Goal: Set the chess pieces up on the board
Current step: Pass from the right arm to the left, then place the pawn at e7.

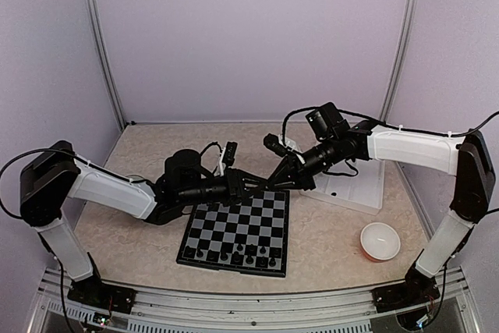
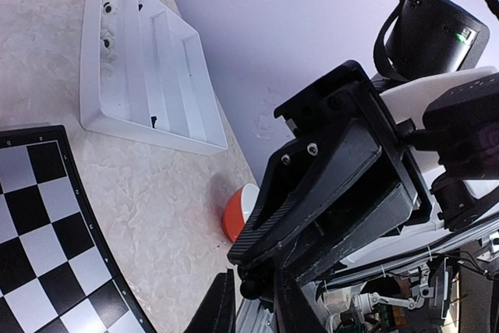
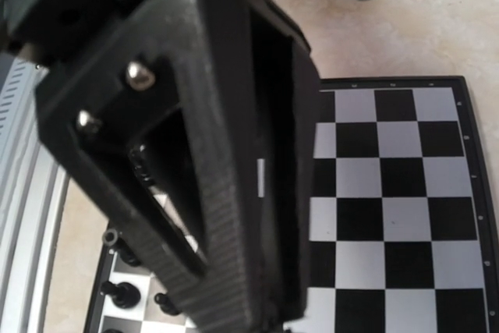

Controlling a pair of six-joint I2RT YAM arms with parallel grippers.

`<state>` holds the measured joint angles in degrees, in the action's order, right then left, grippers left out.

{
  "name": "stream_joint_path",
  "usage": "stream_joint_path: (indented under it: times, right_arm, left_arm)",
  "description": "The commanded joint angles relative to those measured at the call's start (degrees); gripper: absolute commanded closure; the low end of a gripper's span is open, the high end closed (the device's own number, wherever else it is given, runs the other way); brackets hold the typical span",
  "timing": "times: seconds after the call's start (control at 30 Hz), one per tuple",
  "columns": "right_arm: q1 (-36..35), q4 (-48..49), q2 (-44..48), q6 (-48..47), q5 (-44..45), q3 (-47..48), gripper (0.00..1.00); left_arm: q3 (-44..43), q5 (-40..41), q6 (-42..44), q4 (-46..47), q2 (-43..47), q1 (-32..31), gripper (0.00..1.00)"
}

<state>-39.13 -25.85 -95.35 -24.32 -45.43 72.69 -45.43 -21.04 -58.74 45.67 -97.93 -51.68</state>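
The board (image 1: 234,228) lies at the table's middle, with several black chess pieces (image 1: 234,253) on its two near rows. My two grippers meet tip to tip just above its far edge. My right gripper (image 1: 276,180) looks shut, with a small round-headed black piece (image 2: 251,289) at its tip. My left gripper (image 1: 260,185) is closing, its fingers (image 2: 217,311) on either side of that piece. In the right wrist view my left gripper covers the piece; the board (image 3: 390,193) and some pieces (image 3: 121,294) show beneath.
A white compartment tray (image 1: 355,186) stands at the back right, with a few small white pieces (image 2: 109,9) in it. An orange bowl (image 1: 380,241) sits on the near right. Purple walls enclose the table.
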Motion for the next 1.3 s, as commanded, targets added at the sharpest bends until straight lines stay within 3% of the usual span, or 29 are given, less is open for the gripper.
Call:
stream_joint_path:
  times: [0.0, 0.17, 0.3, 0.4, 0.57, 0.67, 0.8, 0.87, 0.9, 1.0, 1.27]
  right_arm:
    - [0.14, 0.69, -0.35, 0.5, -1.11, 0.18, 0.89]
    - [0.13, 0.25, -0.7, 0.09, -0.79, 0.74, 0.86]
    - [0.26, -3.47, -0.14, -2.24, 2.12, 1.96, 0.67]
    - [1.25, -7.98, 1.81, -5.41, 4.35, 1.75, 0.5]
    - [4.9, -5.57, 9.39, -6.93, 6.52, -5.78, 0.42]
    - [6.37, -1.89, 12.92, -7.79, 16.0, -10.28, 0.41]
    - [6.75, -1.4, 14.0, -12.26, 37.13, -11.88, 0.42]
    - [8.05, -0.51, 14.68, -12.5, 41.63, -12.1, 0.42]
    - [8.97, 0.02, 15.15, -11.45, 41.8, -12.11, 0.41]
    - [14.21, 1.73, 16.35, -6.07, 35.95, -12.48, 0.24]
    - [15.76, 1.73, 13.96, -5.04, 33.04, -13.43, 0.21]
  left_arm:
    - [-1.58, -1.72, 0.05, 2.45, -1.2, -0.44, 0.83]
    - [-1.77, -2.49, 0.54, 2.85, -1.56, -0.44, 0.91]
    - [-2.06, -2.69, 2.97, -0.19, -0.66, -0.11, 0.95]
    - [-2.52, 0.21, 9.15, -9.35, 2.79, 0.02, 0.95]
    - [-4.34, 13.06, 27.01, -32.46, 11.9, -2.07, 0.95]
    - [-4.34, 18.62, 33.29, -44.25, 15.92, -2.86, 0.95]
    - [-3.43, 27.43, 38.06, -56.22, 19.97, -5.0, 0.94]
    - [-2.35, 31.0, 39.4, -59.98, 21.6, -6.8, 0.94]
    - [-1.65, 31.69, 39.89, -61.19, 22.39, -7.3, 0.94]
    - [-0.04, 32.87, 40.52, -63.29, 22.87, -8.64, 0.94]
    - [-0.67, 34.62, 42.08, -65.15, 17.27, -14.47, 0.94]
